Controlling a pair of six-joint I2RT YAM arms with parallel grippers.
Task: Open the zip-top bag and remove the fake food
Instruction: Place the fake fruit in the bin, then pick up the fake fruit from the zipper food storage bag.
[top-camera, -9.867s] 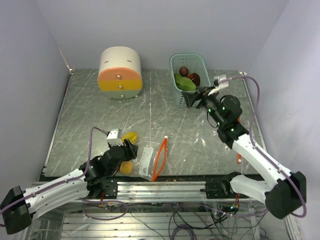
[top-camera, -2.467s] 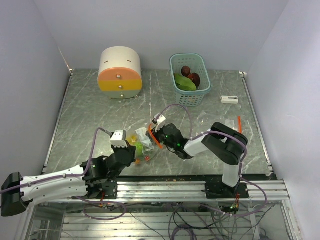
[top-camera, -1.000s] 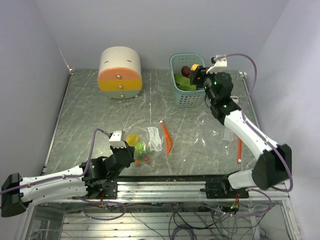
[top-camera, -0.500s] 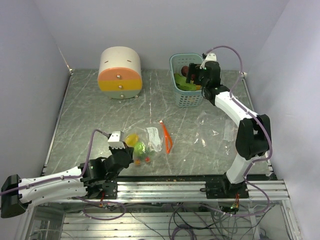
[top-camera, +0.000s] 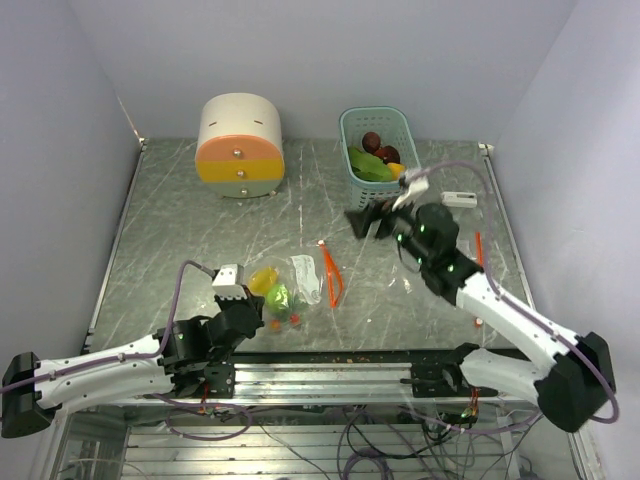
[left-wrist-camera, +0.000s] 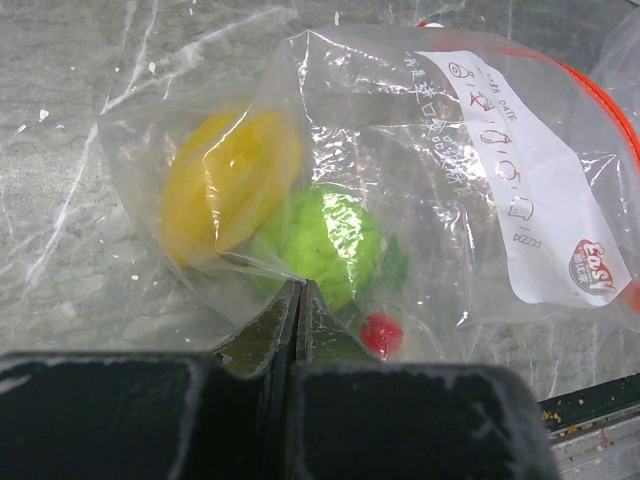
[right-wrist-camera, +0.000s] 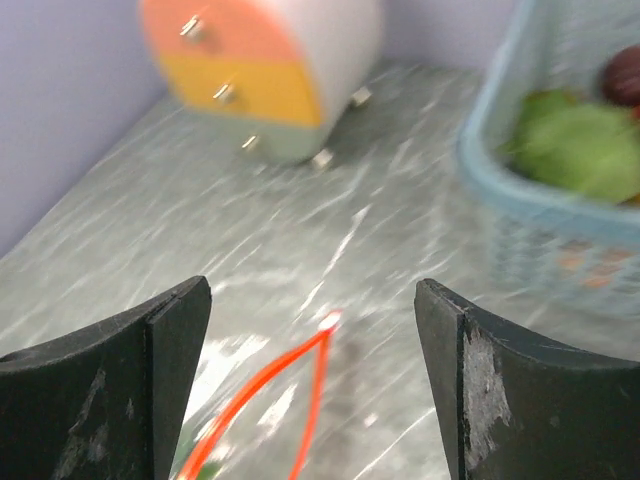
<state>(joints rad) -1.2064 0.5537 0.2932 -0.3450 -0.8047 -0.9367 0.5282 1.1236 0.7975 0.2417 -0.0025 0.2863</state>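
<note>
The grey marbled table carries everything, with the round cream-and-orange drawer box at its far left. To the right of the box, the pale blue basket holds part of the fake food: a flat green leafy piece, dark red-purple pieces and an orange piece by its right rim. The clear zip-top bag lies near the front edge with its orange zip rim gaping open to the right. The left tool is clenched on the bag's near edge, its two fingers pressed flat together on the film. The right tool hangs above the table between basket and bag, released, its jaws wide apart and empty (the wrist view shows table and the bag's orange zip rim between them). Inside the bag sit a yellow fruit, a lime-green fruit touching it, and a small red piece just beside the left fingers.
</note>
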